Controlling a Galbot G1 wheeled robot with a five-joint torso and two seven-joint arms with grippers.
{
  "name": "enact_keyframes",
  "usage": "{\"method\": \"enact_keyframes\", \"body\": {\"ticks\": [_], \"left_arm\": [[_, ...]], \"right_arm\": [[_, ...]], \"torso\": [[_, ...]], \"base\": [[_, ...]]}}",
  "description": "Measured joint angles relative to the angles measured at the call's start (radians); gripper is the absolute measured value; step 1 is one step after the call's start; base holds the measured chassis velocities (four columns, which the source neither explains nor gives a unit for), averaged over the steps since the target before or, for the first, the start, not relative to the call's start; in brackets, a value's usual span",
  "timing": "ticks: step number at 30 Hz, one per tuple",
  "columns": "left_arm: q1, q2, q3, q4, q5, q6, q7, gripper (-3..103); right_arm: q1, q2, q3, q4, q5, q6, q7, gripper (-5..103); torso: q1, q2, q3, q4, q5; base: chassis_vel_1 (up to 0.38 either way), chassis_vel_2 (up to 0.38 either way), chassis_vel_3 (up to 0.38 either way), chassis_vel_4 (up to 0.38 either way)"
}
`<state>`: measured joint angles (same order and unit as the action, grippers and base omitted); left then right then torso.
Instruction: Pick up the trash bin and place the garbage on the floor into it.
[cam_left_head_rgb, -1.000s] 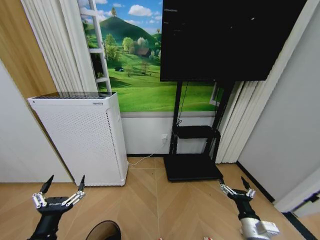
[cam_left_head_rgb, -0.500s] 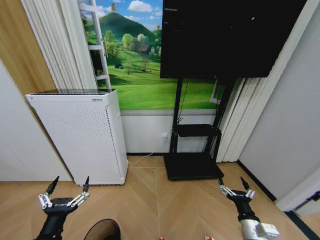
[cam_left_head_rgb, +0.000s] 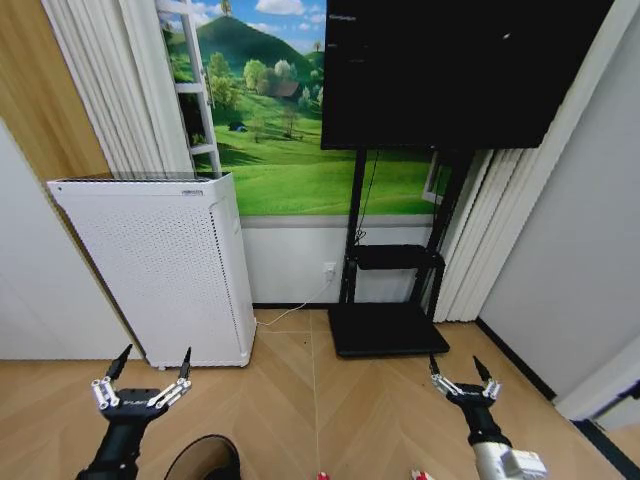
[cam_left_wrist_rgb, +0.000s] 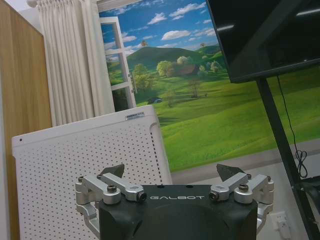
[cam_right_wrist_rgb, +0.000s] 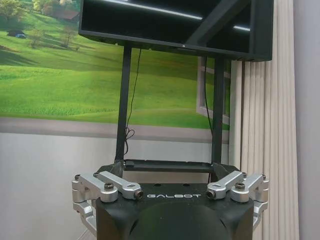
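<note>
While my left gripper (cam_left_head_rgb: 141, 378) hangs wide open and empty at the lower left of the frame, it's slid a touch rightward and higher than a second ago. My right gripper (cam_left_head_rgb: 461, 374), fingers spread and holding nothing, has drifted left at the lower right. Between them, at the bottom edge, the trash bin (cam_left_head_rgb: 205, 460) pokes its dark rim into view just right of my left arm. Two red scraps of garbage (cam_left_head_rgb: 421, 475) peek in on the floor (cam_left_head_rgb: 300, 400). Everything behind has slipped up the frame, so I judge I'm still lining up; nothing grabbed yet.
</note>
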<state>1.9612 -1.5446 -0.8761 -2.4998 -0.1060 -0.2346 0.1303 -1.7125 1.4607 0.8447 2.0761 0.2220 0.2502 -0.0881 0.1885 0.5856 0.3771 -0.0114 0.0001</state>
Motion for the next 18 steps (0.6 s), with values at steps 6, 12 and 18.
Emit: {"method": "enact_keyframes", "body": {"ticks": [6, 12, 18], "left_arm": [[-0.020, 0.005, 0.017, 0.000, 0.022, 0.013, 0.007, 100], [-0.032, 0.011, 0.010, 0.088, -0.026, 0.004, 0.040, 100], [-0.034, 0.009, 0.009, 0.118, -0.031, -0.009, 0.049, 100]], "right_arm": [[-0.001, 0.006, -0.001, -0.005, -0.004, 0.003, -0.002, 100], [0.003, 0.007, 0.026, -0.021, 0.020, 0.005, 0.001, 100], [-0.001, 0.034, 0.017, -0.048, 0.004, 0.027, 0.000, 100]], "torso": [[-0.010, -0.024, -0.014, 0.0000, 0.0000], [-0.023, -0.060, -0.037, 0.0000, -0.0002], [-0.031, -0.083, -0.051, 0.0000, -0.0001]], "base": [[0.000, 0.000, 0.000, 0.000], [0.000, 0.000, 0.000, 0.000], [0.000, 0.000, 0.000, 0.000]]}}
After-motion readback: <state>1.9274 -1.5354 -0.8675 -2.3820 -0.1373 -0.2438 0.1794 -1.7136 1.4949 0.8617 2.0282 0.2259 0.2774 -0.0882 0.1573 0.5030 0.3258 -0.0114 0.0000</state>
